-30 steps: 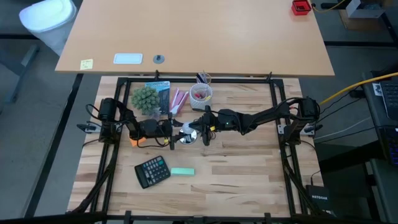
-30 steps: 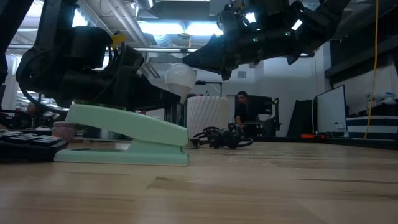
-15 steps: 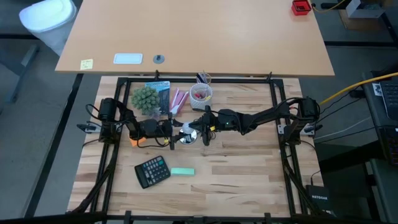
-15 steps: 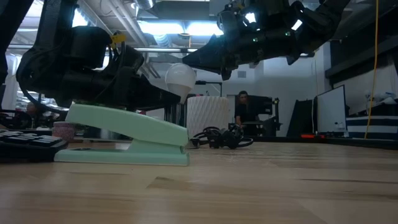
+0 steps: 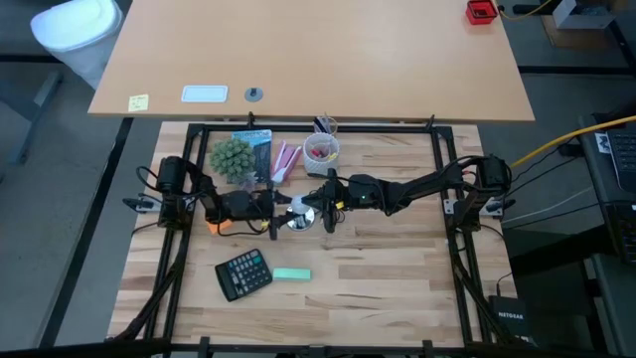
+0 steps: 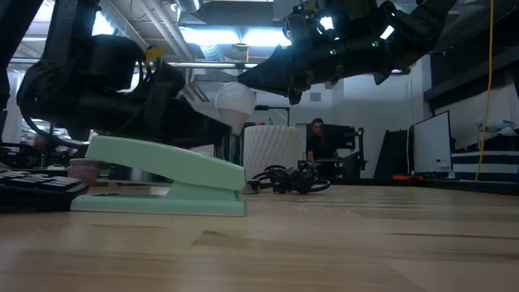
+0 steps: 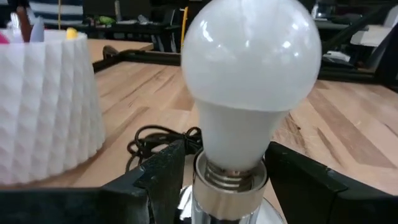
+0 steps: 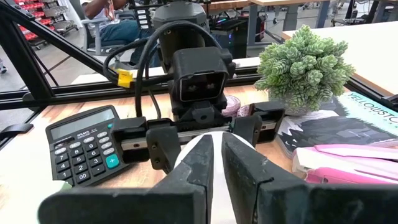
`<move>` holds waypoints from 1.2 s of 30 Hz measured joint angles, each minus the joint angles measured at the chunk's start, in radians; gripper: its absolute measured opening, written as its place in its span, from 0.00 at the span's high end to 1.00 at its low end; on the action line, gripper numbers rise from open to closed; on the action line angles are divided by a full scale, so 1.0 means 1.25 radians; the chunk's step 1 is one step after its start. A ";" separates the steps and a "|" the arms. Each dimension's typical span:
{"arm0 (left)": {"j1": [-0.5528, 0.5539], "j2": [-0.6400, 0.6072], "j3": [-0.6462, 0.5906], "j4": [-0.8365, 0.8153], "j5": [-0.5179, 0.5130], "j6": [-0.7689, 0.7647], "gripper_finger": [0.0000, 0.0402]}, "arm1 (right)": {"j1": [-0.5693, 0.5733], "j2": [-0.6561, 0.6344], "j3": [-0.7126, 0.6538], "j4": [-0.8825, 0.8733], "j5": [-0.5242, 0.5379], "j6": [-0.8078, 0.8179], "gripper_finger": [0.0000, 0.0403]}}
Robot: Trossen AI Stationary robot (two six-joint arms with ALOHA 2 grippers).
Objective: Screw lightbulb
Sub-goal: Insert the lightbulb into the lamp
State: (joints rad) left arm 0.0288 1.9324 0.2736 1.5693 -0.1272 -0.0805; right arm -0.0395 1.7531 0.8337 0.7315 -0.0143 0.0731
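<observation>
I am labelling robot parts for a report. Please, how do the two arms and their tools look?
Both arms are dark, nearly black, built of jointed segments. The left tool has a boxy black camera block above a pale rail carrying two blocky black fingers; black cables loop over it, one bearing a yellow tag. The right tool has two thick, flat black fingers. Green lights glow on the right arm.

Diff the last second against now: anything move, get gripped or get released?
Almost nothing. In the low view the left arm's body shifts very slightly; no grip was taken or released. The left gripper still stands open on either side of the lightbulb at its threaded neck. The right gripper stays nearly closed over the bulb's top. Calculator, stapler and white cup are unmoved.
</observation>
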 joint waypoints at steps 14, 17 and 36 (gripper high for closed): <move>0.000 -0.002 -0.033 0.006 0.000 -0.139 0.47 | 0.000 -0.001 0.000 -0.002 0.000 0.000 0.90; 0.000 -0.006 -0.033 0.001 0.000 -0.165 0.47 | 0.000 -0.001 0.000 -0.002 0.000 0.000 0.90; 0.000 -0.117 -0.083 -0.007 -0.001 -0.178 0.47 | 0.000 -0.001 0.000 -0.010 0.001 0.000 0.90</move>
State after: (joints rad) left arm 0.0288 1.7855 0.1694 1.5605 -0.1284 -0.3033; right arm -0.0399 1.7519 0.8341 0.7193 -0.0128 0.0731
